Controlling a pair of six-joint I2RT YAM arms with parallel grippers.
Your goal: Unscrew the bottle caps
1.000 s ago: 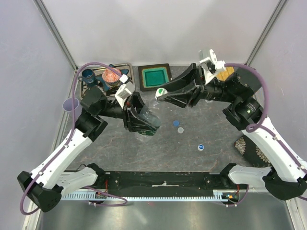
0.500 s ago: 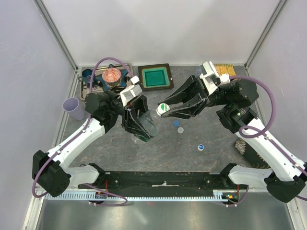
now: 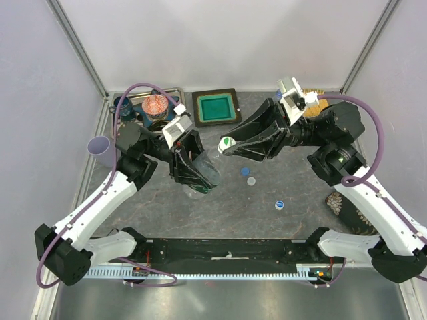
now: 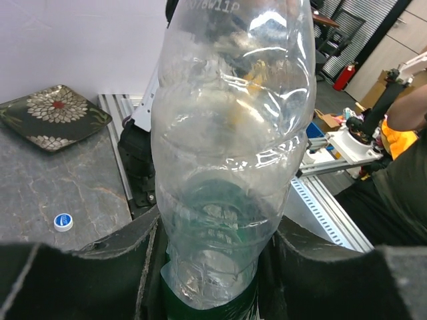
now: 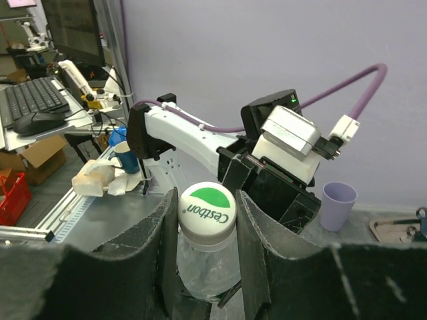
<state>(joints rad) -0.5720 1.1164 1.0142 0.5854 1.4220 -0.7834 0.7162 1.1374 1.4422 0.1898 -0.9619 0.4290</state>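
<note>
Item 1: clear bottle (image 3: 208, 162), mid-scene, tilted, neck toward far right. Left gripper (image 3: 199, 175) clenched round its body. Right gripper (image 5: 207, 203) pinches the green-and-white cap (image 5: 207, 208). Handling: hold bottle rigid, turn squarely about neck.

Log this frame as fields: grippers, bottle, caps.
left gripper: shut on bottle, gripping its lower body
right gripper: shut on green-white cap, one finger on each side
bottle: clear, held tilted above the table, neck toward the right gripper
green-white cap: on the bottle neck, not yet off
blue cap: loose on table
grey cap: loose on table, just beside the blue cap
blue-white cap: loose on table, apart from the other two, nearer the arm bases
</note>
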